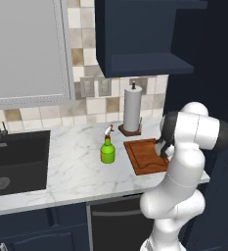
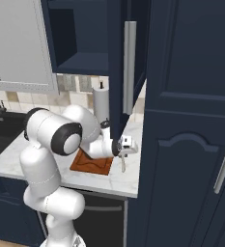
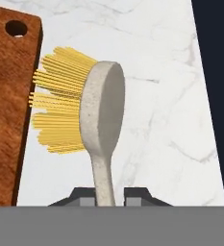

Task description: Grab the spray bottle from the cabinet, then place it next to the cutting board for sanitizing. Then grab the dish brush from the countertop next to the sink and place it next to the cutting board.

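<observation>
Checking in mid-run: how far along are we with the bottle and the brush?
Done, by the look of it: the spray bottle stands on the countertop, left of the cutting board.

In hand: the pincer is shut on the dish brush by its handle, held over bare marble beside the board's edge, bristles toward the board.

Left: setting the brush down there, releasing and backing off.

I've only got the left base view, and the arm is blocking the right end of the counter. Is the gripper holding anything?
Observer: Yes, the gripper is shut on the dish brush, clamped at its handle.
Operator: Where is the brush relative to the cutting board?
Observer: The hand view shows its yellow bristles pointing toward the cutting board, with the head over bare countertop beside it.
Operator: Has it been set down?
Observer: In the right base view it hangs above the counter.
</observation>
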